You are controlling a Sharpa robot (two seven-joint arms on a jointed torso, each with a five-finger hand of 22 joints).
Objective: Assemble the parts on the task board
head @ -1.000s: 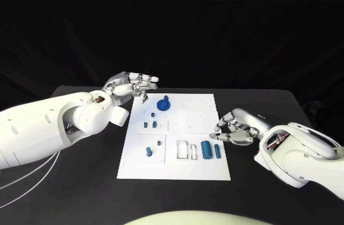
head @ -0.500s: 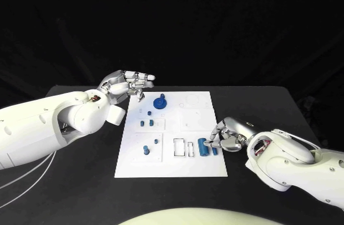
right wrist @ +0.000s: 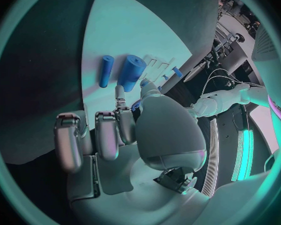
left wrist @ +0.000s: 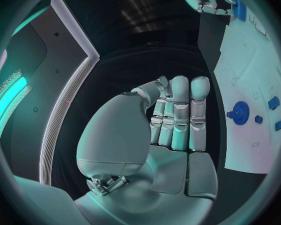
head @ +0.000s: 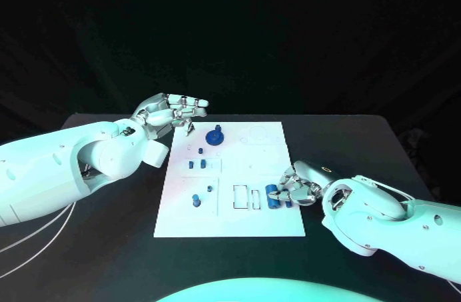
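The white task board (head: 264, 165) lies in the middle of the table. A blue gear (head: 216, 137) stands near its far end, and small blue pieces (head: 197, 163) sit along its left side. Two blue cylinders lie near its right edge, a thin one (right wrist: 106, 71) and a thick one (right wrist: 132, 72). My right hand (head: 300, 185) rests at that edge. Its thumb and one fingertip are at the middle of the thick cylinder (head: 276, 199), which lies on the board. My left hand (head: 176, 112) hovers off the far left corner, fingers straight and holding nothing.
The left wrist view shows the board (left wrist: 243, 65) with the gear (left wrist: 240, 111) beside my left hand (left wrist: 175, 120), and my right hand (left wrist: 206, 0) at the far end. Two empty rectangular slots (head: 247, 198) lie just left of the cylinders. Black table surrounds the board.
My right hand has moved left from the table onto the board's right edge and down to the thick cylinder. The left hand has hardly moved.
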